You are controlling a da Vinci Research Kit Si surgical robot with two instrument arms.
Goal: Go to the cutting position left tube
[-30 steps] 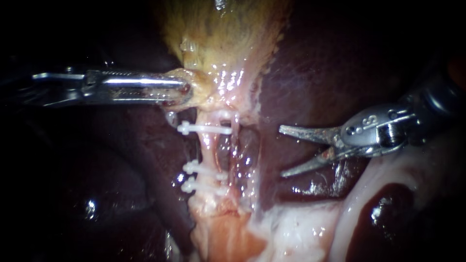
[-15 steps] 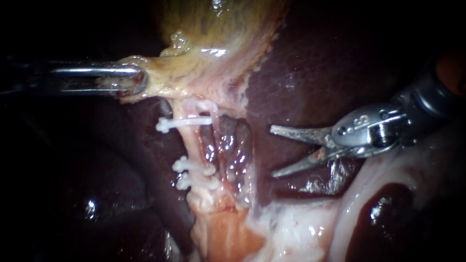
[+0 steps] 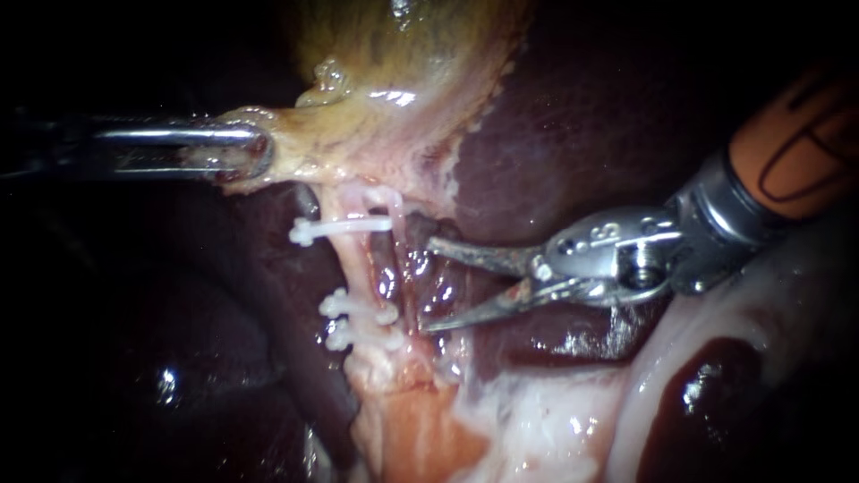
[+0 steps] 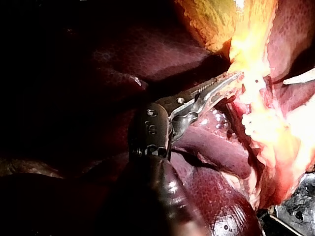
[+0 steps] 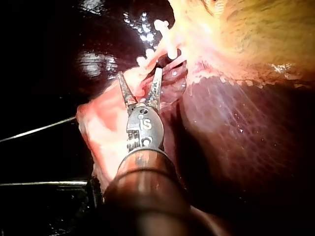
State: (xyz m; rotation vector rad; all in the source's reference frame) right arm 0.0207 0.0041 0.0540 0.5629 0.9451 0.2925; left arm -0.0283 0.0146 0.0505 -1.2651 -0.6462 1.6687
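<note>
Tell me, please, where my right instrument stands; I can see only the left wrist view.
Observer: In the endoscope view the right instrument's pincer is open, its tips just short of the left tube.
Operator: Which stretch of the tube does it face?
Observer: The bare stretch between the upper clip and the two lower clips.
Operator: Is the tube between the jaws yet?
Observer: I cannot tell; the right wrist view shows pink tissue in the gap between them, with the clips ahead of the tips.
</note>
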